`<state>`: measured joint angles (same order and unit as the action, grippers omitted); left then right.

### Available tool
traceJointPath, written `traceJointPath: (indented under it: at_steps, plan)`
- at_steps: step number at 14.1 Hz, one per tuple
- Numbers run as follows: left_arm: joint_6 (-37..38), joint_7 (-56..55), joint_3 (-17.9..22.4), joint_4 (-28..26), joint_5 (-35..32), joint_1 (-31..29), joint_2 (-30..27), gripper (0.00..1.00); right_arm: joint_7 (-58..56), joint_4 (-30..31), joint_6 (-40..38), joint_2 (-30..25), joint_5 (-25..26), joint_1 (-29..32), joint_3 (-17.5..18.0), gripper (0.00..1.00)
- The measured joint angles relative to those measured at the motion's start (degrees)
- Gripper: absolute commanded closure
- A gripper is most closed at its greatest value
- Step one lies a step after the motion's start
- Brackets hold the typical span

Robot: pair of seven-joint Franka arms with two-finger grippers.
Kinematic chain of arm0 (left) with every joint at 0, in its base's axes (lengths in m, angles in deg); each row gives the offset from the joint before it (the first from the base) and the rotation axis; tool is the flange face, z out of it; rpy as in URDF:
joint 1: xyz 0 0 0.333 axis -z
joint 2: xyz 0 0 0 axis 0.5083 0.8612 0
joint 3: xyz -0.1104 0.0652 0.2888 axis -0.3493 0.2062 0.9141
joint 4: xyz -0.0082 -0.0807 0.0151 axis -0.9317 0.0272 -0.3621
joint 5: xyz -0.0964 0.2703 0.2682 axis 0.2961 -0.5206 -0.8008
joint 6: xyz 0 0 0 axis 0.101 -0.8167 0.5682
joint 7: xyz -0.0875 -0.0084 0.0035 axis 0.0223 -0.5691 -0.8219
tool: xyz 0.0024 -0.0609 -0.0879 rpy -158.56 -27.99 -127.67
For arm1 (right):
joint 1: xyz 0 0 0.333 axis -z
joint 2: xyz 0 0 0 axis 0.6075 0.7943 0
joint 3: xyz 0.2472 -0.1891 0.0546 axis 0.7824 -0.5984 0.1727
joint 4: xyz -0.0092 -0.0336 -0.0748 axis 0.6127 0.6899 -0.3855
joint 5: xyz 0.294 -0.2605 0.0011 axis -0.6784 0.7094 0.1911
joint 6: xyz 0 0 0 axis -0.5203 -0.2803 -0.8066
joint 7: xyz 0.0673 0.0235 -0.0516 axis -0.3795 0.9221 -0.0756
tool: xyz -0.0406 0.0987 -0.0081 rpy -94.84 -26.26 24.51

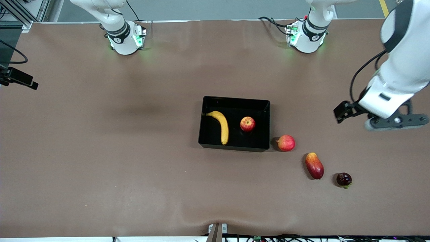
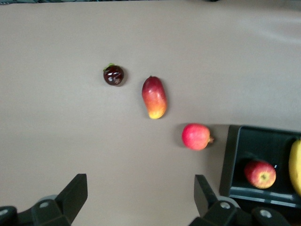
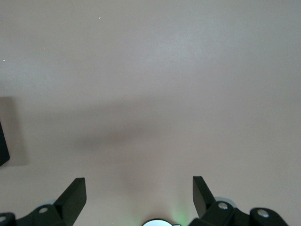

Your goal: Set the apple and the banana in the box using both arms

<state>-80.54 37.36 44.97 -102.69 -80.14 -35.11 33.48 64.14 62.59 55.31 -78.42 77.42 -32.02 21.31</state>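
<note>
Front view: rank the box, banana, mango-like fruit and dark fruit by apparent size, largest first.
1. box
2. banana
3. mango-like fruit
4. dark fruit

All lie on the table at similar distance, so the order looks reliable.

You look down from a high front camera facing both bases; your left wrist camera shares its box (image 1: 235, 147) (image 2: 233, 162), your right sees mostly bare table (image 3: 150, 70)

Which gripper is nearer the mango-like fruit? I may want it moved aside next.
Left. The left gripper hangs open over the table at the left arm's end, the mango-like fruit in its wrist view. The right gripper sees mostly bare table.
</note>
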Motion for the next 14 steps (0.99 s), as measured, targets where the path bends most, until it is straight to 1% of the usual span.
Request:
traceJointPath:
  at_steps: [1,4,5,7,10,14]
  plan:
    - [1.77,1.95,0.85,-0.13,0.92,0.01,-1.34,0.0,0.0,-0.02,0.01,0.0,0.0,0.0,-0.02,0.0]
    - [8.38,6.54,7.12,-0.96,6.1,1.97,-6.13,0.0,0.0,-0.05,0.02,0.0,0.0,0.01,-0.09,0.0]
    - [9.9,7.31,8.42,-1.62,6.85,2.19,-7.76,0.0,0.0,-0.06,0.02,0.0,0.0,0.01,-0.08,0.0]
    - [11.39,7.62,9.09,-3.81,7.25,2.35,-10.92,0.0,0.0,-0.05,0.02,0.0,-0.02,0.01,-0.03,0.0]
    - [11.6,7.62,9.9,-6.85,7.27,3.46,-14.48,0.0,0.0,-0.05,0.02,0.0,-0.02,0.01,-0.08,0.0]
    - [11.96,7.62,11.09,-6.97,7.27,3.7,-15.56,0.0,0.0,-0.05,0.02,0.0,-0.02,0.01,-0.12,0.0]
